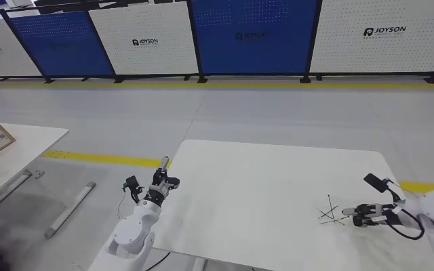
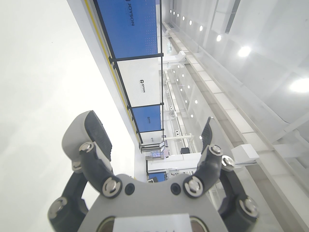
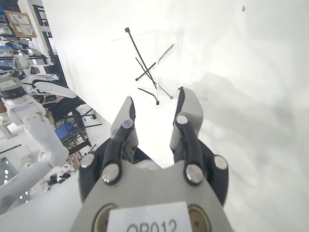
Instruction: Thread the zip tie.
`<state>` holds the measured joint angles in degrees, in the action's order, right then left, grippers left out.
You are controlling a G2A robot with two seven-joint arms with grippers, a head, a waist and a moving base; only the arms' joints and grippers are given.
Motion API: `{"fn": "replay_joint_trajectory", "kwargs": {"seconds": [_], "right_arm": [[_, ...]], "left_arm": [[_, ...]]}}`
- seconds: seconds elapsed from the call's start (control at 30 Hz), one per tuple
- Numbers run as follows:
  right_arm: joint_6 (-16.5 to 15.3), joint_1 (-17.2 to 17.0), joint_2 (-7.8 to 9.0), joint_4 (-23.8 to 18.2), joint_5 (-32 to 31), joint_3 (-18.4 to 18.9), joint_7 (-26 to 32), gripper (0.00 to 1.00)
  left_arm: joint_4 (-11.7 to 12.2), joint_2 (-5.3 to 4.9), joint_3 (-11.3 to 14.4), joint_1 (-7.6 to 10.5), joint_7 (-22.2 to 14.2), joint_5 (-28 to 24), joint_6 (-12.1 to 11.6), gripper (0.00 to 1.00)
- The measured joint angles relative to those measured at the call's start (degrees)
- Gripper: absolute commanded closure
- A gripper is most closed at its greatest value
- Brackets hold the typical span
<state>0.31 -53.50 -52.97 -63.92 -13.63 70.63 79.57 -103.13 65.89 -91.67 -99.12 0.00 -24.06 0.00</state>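
Zip ties [image 1: 329, 213], black, a few of them, stick out crossed in a loose pile on the white table [image 1: 258, 196], near its right end and well apart from the left edge. One long tie [image 3: 145, 68] runs straight across the others. Two shorter ones cross it approx. mid-length, and a curved one lies at the near side of the pile. Small square heads show at several ends. Faint clear outline around the pile, can't tell what it is.

R gripper [image 1: 348, 215] sits well above the table just beside the pile, on the side nearest the table's right end, pointing straight at it. It's open w/ nothing between its fingers [image 3: 131, 108]. The tips stop just short of the nearest tie heads and look apart from them, not touching. No tie is lifted, they stick out at angles through a clear piece.

L gripper [image 1: 163, 164] is way over at the table's left edge, towards the far corner, well apart from the ties. Its fingers [image 2: 96, 131] are spread wide, also empty, and aimed out past the table edge at the blue & white panels [image 1: 142, 40]. A yellow floor line [image 1: 102, 158] runs along the floor beyond the table's left side.
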Motion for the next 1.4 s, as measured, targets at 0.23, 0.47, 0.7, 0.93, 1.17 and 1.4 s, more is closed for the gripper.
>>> {"fn": "replay_joint_trajectory", "kwargs": {"seconds": [0.23, 0.47, 0.7, 0.93, 1.17, 1.4], "right_arm": [[-0.2, 0.7, 0.02, 1.1, 0.1, -0.9, -0.2, 0.78], [0.3, 0.1, 0.41, 0.0, 0.1, -0.6, -0.4, 0.79], [1.0, 0.7, 0.4, 0.1, 0.0, -1.5, -0.4, 0.92], [1.3, 1.6, 0.31, 1.1, 0.0, -2.6, -0.6, 1.0], [-0.2, 0.5, 0.93, 0.1, 1.9, -0.8, -1.3, 1.0], [-1.2, -3.0, 2.06, -2.8, 6.3, 4.0, -3.5, 1.0]], "left_arm": [[0.0, 0.0, 0.0, 0.0, 0.0, 0.0, 0.0, 0.0], [0.0, 0.0, 0.0, 0.0, 0.0, 0.0, 0.0, 0.0], [0.0, 0.0, 0.0, 0.0, 0.0, 0.0, 0.0, 0.0], [0.0, 0.0, 0.0, 0.0, 0.0, 0.0, 0.0, 0.0], [0.0, 0.0, 0.0, 0.0, 0.0, 0.0, 0.0, 0.0], [0.0, 0.0, 0.0, 0.0, 0.0, 0.0, 0.0, 0.0]]}}
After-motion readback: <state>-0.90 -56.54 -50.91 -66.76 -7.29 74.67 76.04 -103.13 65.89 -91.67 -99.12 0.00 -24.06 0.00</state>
